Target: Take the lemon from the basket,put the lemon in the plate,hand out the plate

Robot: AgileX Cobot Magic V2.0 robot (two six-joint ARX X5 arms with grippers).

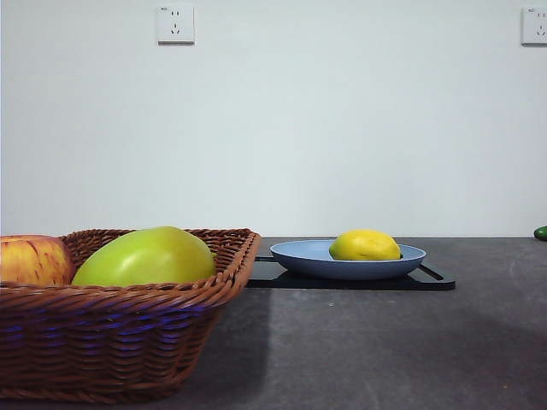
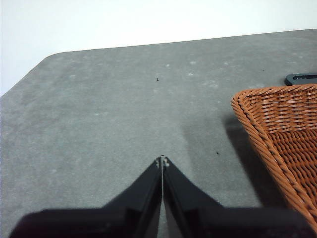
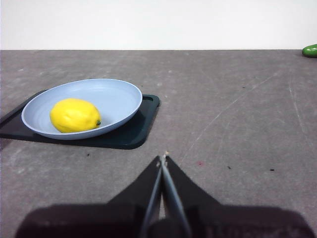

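The lemon (image 1: pixel 365 245) lies in the light-blue plate (image 1: pixel 299 254), which stands on a flat black tray (image 1: pixel 432 279) at mid table. Both also show in the right wrist view: the lemon (image 3: pixel 75 115) sits in the plate (image 3: pixel 119 96). The brown wicker basket (image 1: pixel 111 342) stands at the near left and its corner shows in the left wrist view (image 2: pixel 282 129). My right gripper (image 3: pixel 163 159) is shut and empty, well short of the plate. My left gripper (image 2: pixel 162 161) is shut and empty over bare table beside the basket. Neither gripper shows in the front view.
The basket holds a large yellow-green fruit (image 1: pixel 147 256) and a red-yellow streaked apple (image 1: pixel 32 260). A small green thing (image 1: pixel 541 232) lies at the far right edge of the table, also in the right wrist view (image 3: pixel 310 50). The table's rounded corner (image 2: pixel 49 57) lies beyond the left gripper.
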